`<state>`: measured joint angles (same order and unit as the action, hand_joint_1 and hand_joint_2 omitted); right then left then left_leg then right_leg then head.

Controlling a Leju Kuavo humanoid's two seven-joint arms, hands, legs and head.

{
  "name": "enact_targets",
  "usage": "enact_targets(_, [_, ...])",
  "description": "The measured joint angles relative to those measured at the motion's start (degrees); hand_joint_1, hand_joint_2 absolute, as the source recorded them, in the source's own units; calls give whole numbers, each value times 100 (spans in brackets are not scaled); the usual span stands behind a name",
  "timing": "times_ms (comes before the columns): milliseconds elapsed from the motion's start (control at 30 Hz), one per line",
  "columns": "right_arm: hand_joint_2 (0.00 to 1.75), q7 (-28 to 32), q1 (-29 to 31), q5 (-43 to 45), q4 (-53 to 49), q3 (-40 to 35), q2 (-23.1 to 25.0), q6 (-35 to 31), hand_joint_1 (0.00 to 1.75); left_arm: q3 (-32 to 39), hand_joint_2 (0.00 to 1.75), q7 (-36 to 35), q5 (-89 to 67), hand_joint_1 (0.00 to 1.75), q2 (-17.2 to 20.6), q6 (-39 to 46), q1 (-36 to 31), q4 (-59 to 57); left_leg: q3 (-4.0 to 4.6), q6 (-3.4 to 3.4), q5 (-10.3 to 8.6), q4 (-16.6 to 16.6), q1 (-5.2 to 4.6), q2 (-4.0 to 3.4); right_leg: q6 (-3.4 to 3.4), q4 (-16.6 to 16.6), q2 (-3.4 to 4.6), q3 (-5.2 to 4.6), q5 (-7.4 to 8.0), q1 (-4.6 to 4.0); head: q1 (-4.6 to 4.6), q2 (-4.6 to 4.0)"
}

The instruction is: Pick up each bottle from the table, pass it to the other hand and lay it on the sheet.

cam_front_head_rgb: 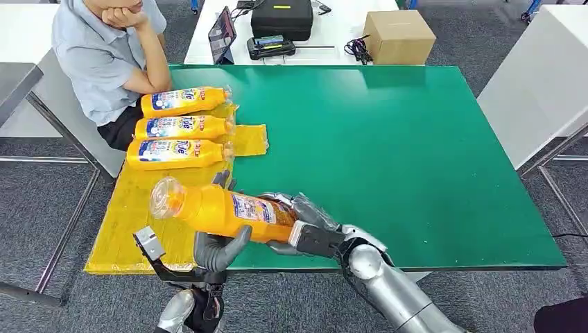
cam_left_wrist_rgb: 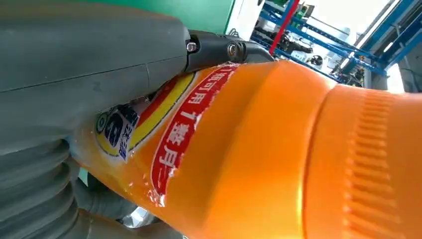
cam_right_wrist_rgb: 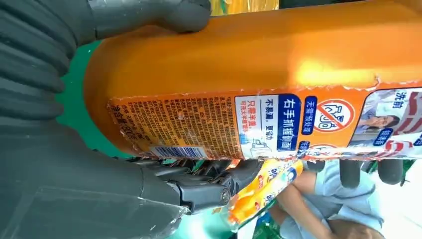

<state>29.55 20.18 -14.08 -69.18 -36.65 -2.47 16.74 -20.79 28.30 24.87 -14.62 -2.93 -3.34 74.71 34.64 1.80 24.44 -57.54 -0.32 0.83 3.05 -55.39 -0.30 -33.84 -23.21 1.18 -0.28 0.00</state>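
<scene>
Right hand grips the orange plastic detergent bottle [cam_front_head_rgb: 222, 211] above the open left hand [cam_front_head_rgb: 216, 244]: the bottle should go toward ten o'clock onto yellow sheet [cam_front_head_rgb: 128, 222].

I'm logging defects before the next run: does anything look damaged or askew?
The held orange detergent bottle's label is torn and ragged along its edge. The yellow sheet lies wrinkled, overhanging the green table's near edge.
</scene>
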Motion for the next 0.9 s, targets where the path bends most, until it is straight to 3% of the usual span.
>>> enact_targets(33, [175,2,13,22,22,-22,0,20,175,0,175,30,-13,157,0,0,-2,0,0,0,0,0,0,0,0,0,0,0,0,0,-2,0])
enact_targets(67, [175,2,23,50,39,-40,2,31,175,-2,175,63,-22,175,0,0,-2,0,0,0,0,0,0,0,0,0,0,0,0,0,-2,0])
enact_targets(867, [175,46,222,861,477,-219,9,621,175,-61,175,575,-214,175,-2,214,-10,63,-2,0,0,0,0,-1,0,0,1,0,0,0,0,0])
enact_targets(900, [175,48,222,863,485,-219,9,623,168,-63,175,575,-214,175,-2,214,-9,63,-2,0,0,0,0,-1,0,0,1,0,0,0,0,0])
